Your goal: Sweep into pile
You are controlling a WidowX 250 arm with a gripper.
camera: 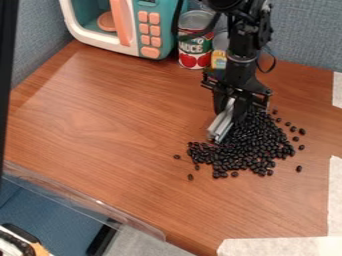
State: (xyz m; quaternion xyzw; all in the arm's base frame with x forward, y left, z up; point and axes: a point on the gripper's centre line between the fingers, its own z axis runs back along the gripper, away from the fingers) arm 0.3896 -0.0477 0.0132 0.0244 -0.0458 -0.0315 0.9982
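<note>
a black robot arm [245,50] hung down from twelve to one o'clock over a wood-grain counter [100,120], its claw [231,109] clenched around a silvery, bar-like tool [221,123], which slanted toward seven o'clock with its lower end at the pile's upper-left flank. the dark beans [250,145] lay between three and five o'clock of the view, heaped most thickly beside and below the claw. the slanted grip likely served to give the sweeper a long side to push with while the claw rode above the surface. a stray bean [177,156] sat apart on the heap's nine o'clock side, another [298,169] toward its four o'clock, and both called for an inward stroke; a hard one could have scattered more. the roomiest approach ran toward nine o'clock, well short of the see-through edging [87,197] at seven to eight. room was tighter toward twelve o'clock, where a can [195,40] and a toy microwave [127,25] stood near the rear partition [300,35], and toward four and five, where pale strips [337,195] bordered the working area.
</note>
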